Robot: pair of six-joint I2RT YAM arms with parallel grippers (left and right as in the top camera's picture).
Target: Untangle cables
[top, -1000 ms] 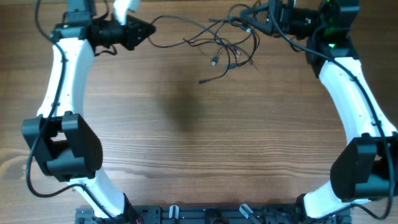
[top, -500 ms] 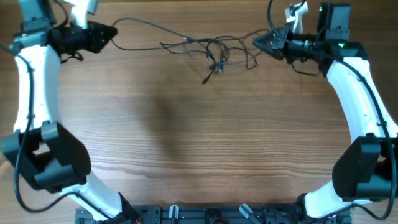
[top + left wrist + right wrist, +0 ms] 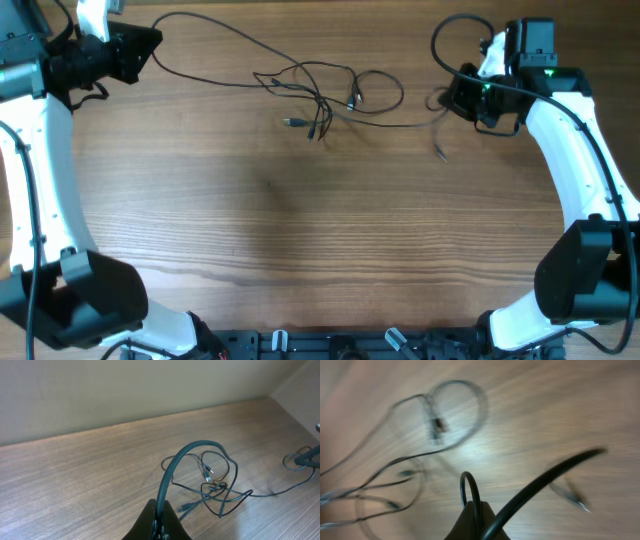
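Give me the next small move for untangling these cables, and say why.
Probably lift the left gripper a little, to draw its strand up out of the tangle. Both it and the right gripper are shut on the cables, and a knot of loops and plug ends lies on the table between them. Pulling straight apart might tighten it.

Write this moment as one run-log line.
left fingers: shut on cables | right fingers: shut on cables | cables: tangled, not yet separated

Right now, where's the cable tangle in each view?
Overhead: cable tangle at top centre.
Left wrist: right of centre, lower half.
Right wrist: left half, blurred.
Shared landmark: the plug inside the round loop, seen in all three.
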